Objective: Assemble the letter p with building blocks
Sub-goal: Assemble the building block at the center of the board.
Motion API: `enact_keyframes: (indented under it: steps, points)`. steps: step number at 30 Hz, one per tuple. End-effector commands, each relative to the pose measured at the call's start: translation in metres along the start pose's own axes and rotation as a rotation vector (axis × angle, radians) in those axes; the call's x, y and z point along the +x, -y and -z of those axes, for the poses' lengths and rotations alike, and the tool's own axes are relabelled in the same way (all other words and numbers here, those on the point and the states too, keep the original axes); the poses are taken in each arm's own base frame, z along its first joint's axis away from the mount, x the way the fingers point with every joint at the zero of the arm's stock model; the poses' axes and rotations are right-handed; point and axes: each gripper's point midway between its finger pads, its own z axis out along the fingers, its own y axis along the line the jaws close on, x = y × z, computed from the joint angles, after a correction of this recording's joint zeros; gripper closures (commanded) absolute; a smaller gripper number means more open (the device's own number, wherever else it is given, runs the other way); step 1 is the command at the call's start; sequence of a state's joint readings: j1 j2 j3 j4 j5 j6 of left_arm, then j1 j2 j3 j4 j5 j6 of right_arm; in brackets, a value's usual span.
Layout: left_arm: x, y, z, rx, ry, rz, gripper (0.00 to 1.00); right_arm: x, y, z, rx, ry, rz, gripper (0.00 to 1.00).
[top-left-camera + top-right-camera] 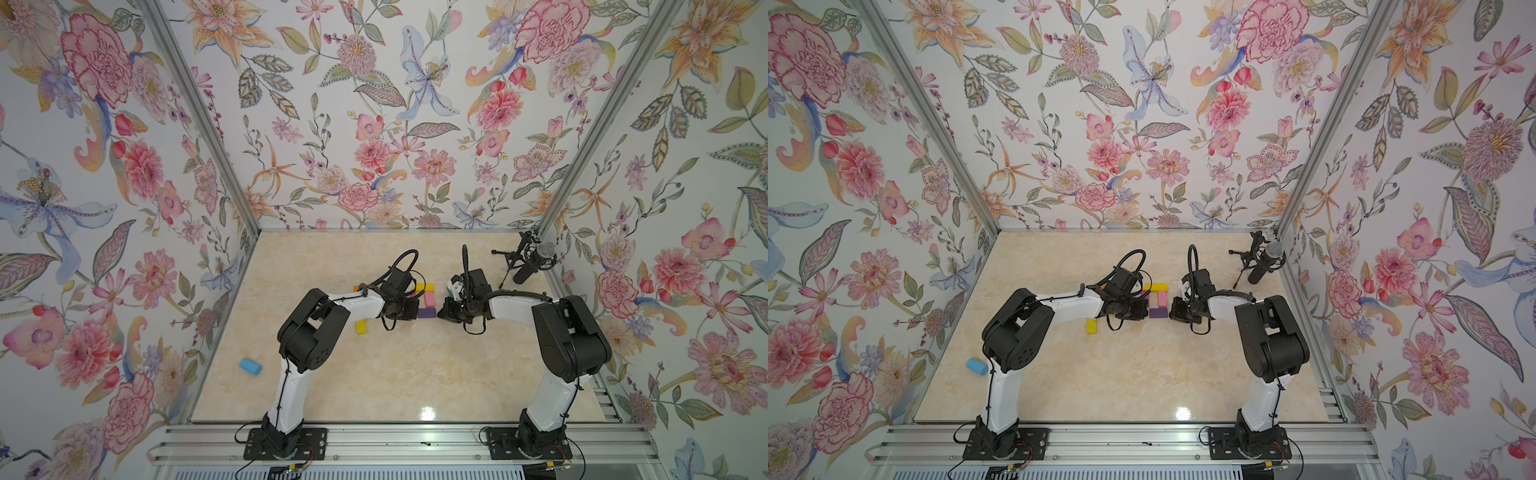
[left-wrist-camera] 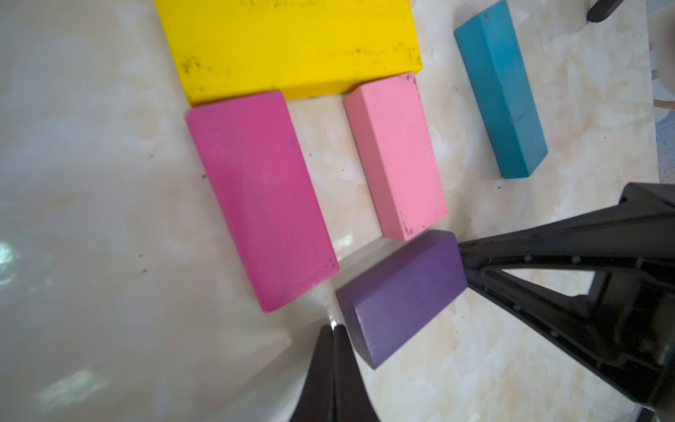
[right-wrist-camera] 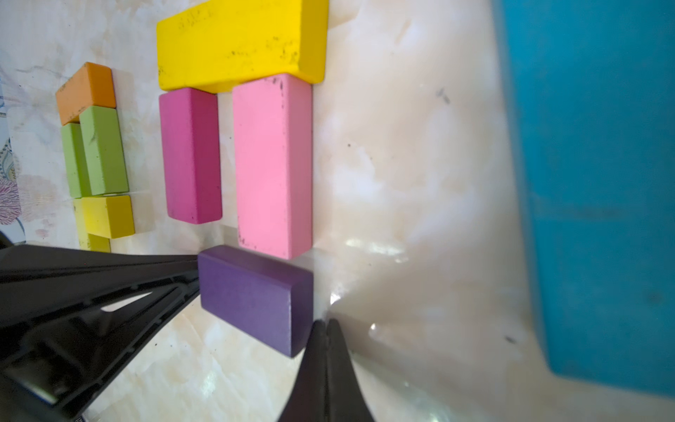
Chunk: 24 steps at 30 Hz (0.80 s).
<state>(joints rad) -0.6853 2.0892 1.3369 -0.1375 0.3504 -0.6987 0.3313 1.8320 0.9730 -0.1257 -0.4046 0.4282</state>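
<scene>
Marble tabletop (image 3: 401, 164) bears 2 pink blocks (image 3: 272, 164) (image 3: 190, 153), 2 green blocks (image 3: 104, 149) (image 3: 73, 160), 1 purple block (image 3: 252, 296).

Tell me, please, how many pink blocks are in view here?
2. The magenta block and the lighter pink block lie side by side with a gap between them, each ending at the long yellow block. More could be hidden from these views.

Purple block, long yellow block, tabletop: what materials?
Purple block: probably painted wood with a matte finish; flat colour, crisp edges, no glare. Long yellow block: same look, with dark scuffs in the paint. Tabletop: glossy marble-pattern surface with bright reflections; stone or laminate, cannot tell.
</scene>
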Motion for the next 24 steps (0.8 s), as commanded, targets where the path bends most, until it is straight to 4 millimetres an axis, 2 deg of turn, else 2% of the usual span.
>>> enact_keyframes:
  steps: [1, 24]
  points:
    - [0.01, -0.02, 0.009, -0.091, -0.017, 0.01, 1.0, 0.013, 0.005, 0.002, 0.025, -0.027, -0.023, 1.0]
    - [0.02, 0.008, 0.005, 0.018, -0.048, -0.02, 1.0, 0.018, 0.001, 0.0, 0.007, -0.037, -0.019, 1.0]
